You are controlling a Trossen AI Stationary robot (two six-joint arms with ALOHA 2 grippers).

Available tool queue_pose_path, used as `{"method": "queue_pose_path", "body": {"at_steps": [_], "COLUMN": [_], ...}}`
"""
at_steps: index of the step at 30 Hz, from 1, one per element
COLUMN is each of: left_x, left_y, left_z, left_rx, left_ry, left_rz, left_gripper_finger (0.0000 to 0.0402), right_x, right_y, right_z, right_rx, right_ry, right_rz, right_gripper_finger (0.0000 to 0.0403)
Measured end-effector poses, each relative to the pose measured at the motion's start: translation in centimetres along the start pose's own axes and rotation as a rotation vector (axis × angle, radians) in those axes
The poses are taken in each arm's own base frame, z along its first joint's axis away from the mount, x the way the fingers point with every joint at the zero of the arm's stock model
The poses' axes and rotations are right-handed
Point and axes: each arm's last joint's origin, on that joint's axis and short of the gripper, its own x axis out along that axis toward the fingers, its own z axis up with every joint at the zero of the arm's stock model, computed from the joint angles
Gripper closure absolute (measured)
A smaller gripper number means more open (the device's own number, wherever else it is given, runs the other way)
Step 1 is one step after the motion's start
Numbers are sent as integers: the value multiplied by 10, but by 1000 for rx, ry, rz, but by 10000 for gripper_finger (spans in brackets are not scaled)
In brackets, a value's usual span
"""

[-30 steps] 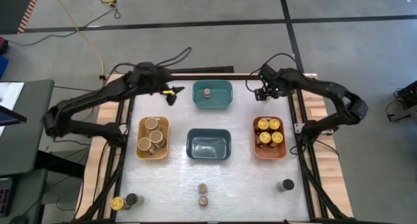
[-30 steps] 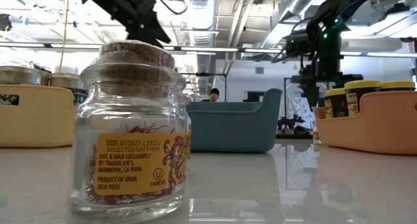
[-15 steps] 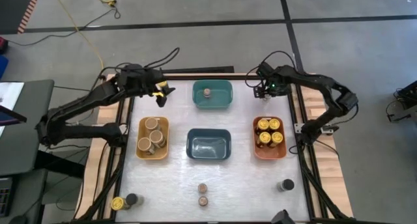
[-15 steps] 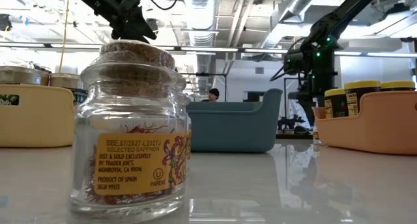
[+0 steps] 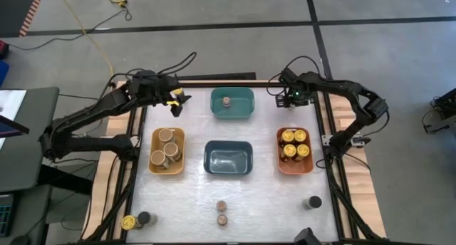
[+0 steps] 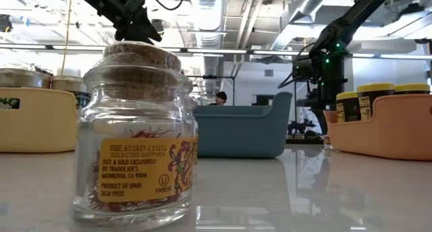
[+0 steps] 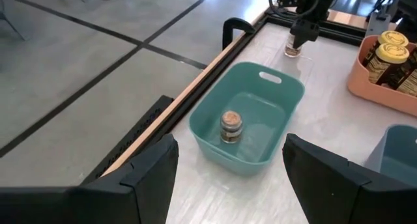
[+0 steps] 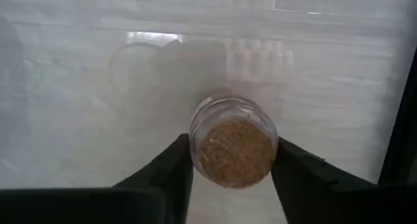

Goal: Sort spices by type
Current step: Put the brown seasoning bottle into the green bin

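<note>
White bench (image 5: pixel 192 195) carrying four bins, both arms at the far edge.

Dark-blue bin (image 5: pixel 228 159) at centre: nothing visible inside.
Teal bin (image 5: pixel 232 103) at far centre: one small cork-topped jar (image 5: pixel 226 100), upright on the floor of the bin.
Yellow bin (image 5: pixel 167 149) on the left: three wide tan-topped jars (image 5: pixel 167 150), packed touching.
Orange bin (image 5: pixel 294 151) on the right: four yellow-lidded jars (image 5: pixel 293 144) in a two-by-two block; labels unreadable.

Loose on the near edge of the bench: two small brown-topped jars (image 5: pixel 222 212) one behind the other at centre; a yellow-lidded jar (image 5: pixel 128 222) just beside a dark-lidded jar (image 5: pixel 144 218) at the near left corner; another dark-lidded jar (image 5: pixel 311 202) near right. Low view mostly filled by the nearest cork-stoppered glass jar (image 6: pixel 138 134), saffron label, hiding much of the bench behind it.

Right hand (image 8: pixel 231 155) down at the far right corner, fingers on either side of a cork-topped glass jar (image 8: pixel 233 141) standing on the bench; clamped or merely close around it, cannot tell. From above, that jar hidden under the hand.

Left hand (image 7: pixel 229 160) raised over the far left of the bench beside the teal bin, fingers apart, nothing between them.

A person's head, small and far off, behind the dark-blue bin in the low view.
</note>
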Motion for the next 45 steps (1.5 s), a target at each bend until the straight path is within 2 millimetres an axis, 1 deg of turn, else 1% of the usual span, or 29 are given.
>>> {"method": "queue_pose_path", "body": {"at_steps": [2,4,6,10,14,18,24,27,31,39,42,45], "left_x": [0,0,0,0,0,0,0,0,0,0,0,0], "left_y": [0,0,0,0,0,0,0,0,0,0,0,0], "left_z": [0,0,0,0,0,0,0,0,0,0,0,0], "left_rx": [0,-1,-1,-2,-3,-4,-4,-1,0,7,6,1], "left_ry": [0,0,1,1,1,1,1,1,2,2,2,2], "left_rz": [0,0,1,2,2,2,2,1,1,1,1,1], "left_gripper_finger": [136,136,136,136,136,136,136,136,136,136,136,136], "right_x": [0,0,0,-1,-9,-13,-15,-16,-16,-17,-17,-16], "right_y": [0,0,0,0,-2,-3,2,7,10,12,13,12], "right_z": [0,0,0,0,-1,-4,-16,-19,-20,-23,-21,-17], "right_rx": [-3,-4,-9,-14,-25,-34,-92,-115,-160,-263,-268,-251], "right_ry": [0,1,0,-3,-4,32,93,86,76,85,69,42], "right_rz": [0,-1,0,2,6,-15,-51,-44,-34,-35,-31,-16], "right_gripper_finger": [211,220,252,279,307,318,315,301,265,148,109,78]}}
